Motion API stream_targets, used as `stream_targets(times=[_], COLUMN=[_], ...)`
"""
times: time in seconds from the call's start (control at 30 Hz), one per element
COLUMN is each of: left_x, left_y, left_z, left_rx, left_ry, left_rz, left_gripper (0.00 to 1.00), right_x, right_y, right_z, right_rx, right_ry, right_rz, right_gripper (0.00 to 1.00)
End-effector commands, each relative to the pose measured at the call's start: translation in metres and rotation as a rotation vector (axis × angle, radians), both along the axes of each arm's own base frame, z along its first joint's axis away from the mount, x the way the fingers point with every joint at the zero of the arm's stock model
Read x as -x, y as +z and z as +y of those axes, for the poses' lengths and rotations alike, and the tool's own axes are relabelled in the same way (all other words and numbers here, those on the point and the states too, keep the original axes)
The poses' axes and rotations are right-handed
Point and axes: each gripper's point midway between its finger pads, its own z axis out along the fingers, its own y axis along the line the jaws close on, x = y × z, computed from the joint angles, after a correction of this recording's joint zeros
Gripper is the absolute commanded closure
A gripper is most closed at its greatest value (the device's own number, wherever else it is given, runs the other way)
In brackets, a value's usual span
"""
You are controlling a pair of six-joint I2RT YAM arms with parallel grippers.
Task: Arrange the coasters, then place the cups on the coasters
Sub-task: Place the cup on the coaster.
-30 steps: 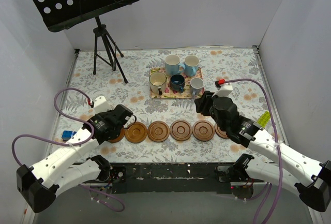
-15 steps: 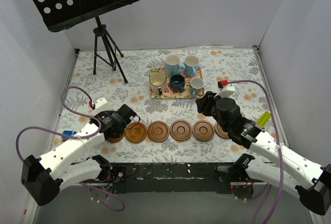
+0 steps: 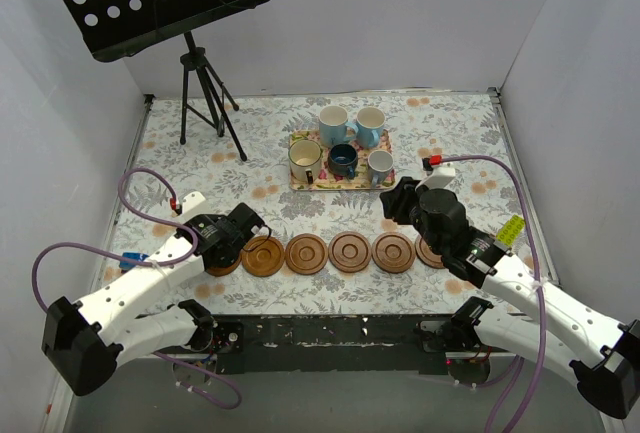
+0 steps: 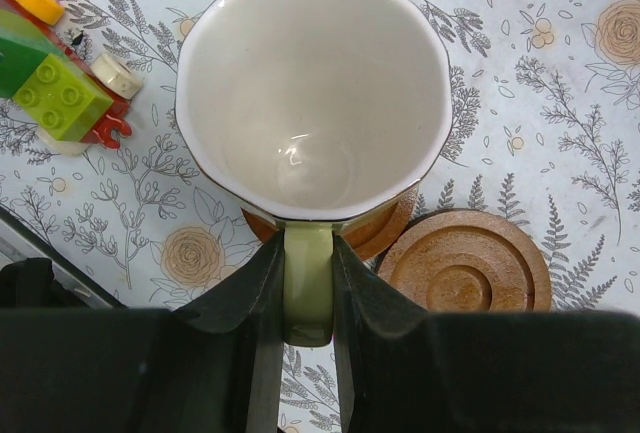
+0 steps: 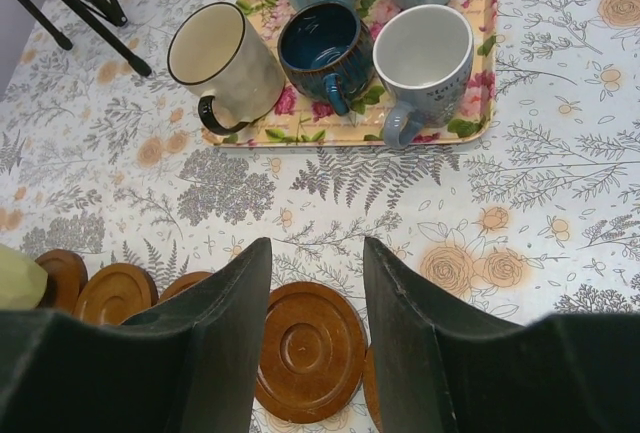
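Observation:
My left gripper [image 4: 307, 253] is shut on the handle of the pale yellow-green cup [image 4: 310, 93], which is upright over the leftmost coaster [image 4: 385, 231]. I cannot tell if it touches. Another coaster [image 4: 465, 263] lies beside it. Several coasters [image 3: 350, 252] form a row near the table's front. My right gripper [image 5: 315, 253] is open and holds nothing, above a coaster [image 5: 308, 348] at the row's right end. Ahead of it are the cream cup [image 5: 222, 63], dark blue cup [image 5: 322, 48] and grey-blue cup [image 5: 420, 63]. Two light blue cups [image 3: 333, 125] [image 3: 370, 125] stand behind.
The five cups stand on a floral tray [image 5: 300, 131] at mid-table. A music stand's tripod [image 3: 205, 93] is at the back left. A toy of green bricks [image 4: 55, 93] lies left of the held cup. White walls close in the table.
My left gripper has shifted slightly down with the cup. The right gripper's jaws have narrowed a little while staying open.

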Motion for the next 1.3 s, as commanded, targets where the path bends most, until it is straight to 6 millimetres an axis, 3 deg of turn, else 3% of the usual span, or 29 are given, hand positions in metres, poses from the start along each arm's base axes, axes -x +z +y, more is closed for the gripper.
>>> stream_targets(times=[0.0, 1.27], left_x=[-0.012, -0.009], left_y=[0.019, 0.005], left_z=[0.006, 0.002], left_rx=[-0.014, -0.009], left_ry=[0.054, 0.065], left_rz=[-0.100, -0.045], left_gripper=[1.00, 0.98], right_x=[-0.003, 0.001], right_y=[0.013, 0.016], right_z=[-0.001, -0.011], right_rx=[-0.050, -0.068], right_ry=[-0.007, -0.022], right_rz=[-0.044, -0.051], right_gripper=[0.51, 0.51])
